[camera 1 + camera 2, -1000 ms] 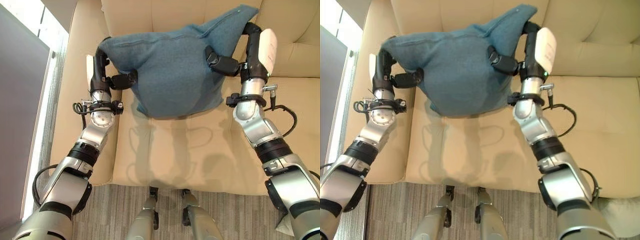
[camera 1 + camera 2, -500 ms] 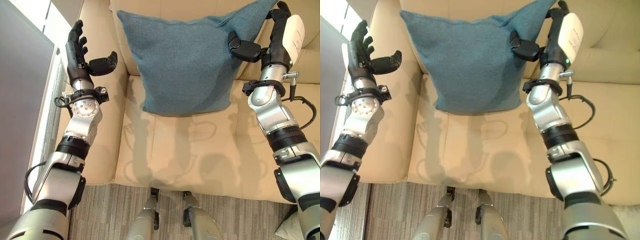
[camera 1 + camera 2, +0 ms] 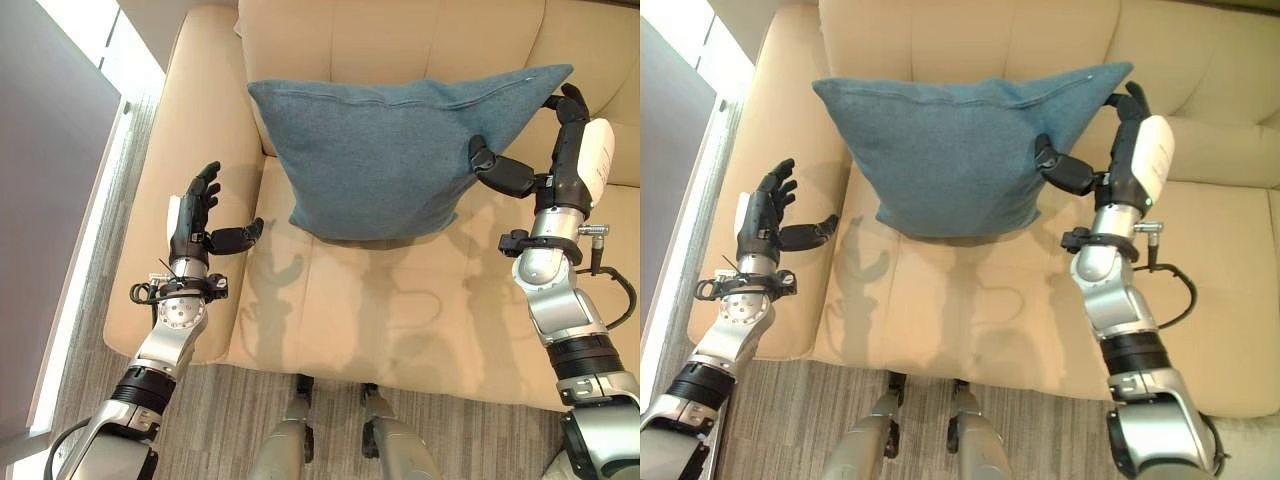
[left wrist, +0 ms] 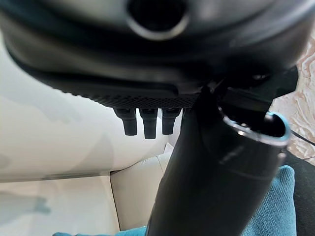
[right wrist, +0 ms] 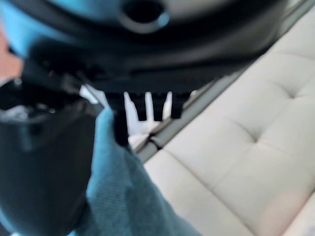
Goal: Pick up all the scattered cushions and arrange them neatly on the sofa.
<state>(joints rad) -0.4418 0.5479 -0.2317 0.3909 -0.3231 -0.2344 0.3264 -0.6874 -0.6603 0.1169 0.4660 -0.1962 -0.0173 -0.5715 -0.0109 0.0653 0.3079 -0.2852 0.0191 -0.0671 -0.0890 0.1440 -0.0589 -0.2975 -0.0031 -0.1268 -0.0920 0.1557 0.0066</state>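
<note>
So: one teal cushion [image 3: 385, 150], coarse woven or felt-like fabric, roughly square with a seam along the top edge and pointed corners. It stands upright against the backrest of the sofa [image 3: 300, 40], bottom edge on the seat, top right corner pulled out toward 2 o'clock.

The right hand [image 3: 560, 165] is open around that corner side: thumb in front of the front face at about 3 o'clock on the cushion, fingers [image 3: 572, 100] up behind the corner (right wrist view shows teal fabric between thumb and fingers). White cover on the back of the hand.

The left hand [image 3: 192, 215] is at 9 o'clock of the cushion, well apart from it, over the join of seat and left armrest. Fingers straight and spread wide, thumb sticking out toward the cushion, holding nothing. The left wrist view shows its fingertips [image 4: 146, 123] in a row against pale upholstery, with a strip of teal at the edge.

Sofa is cream or beige smooth leather-like upholstery, padded, with stitched panel seams on seat and back and a rounded armrest [image 3: 165, 210]. Floor [image 3: 210, 430] in front is grey striped carpet. No legible labels or writing anywhere.
</note>
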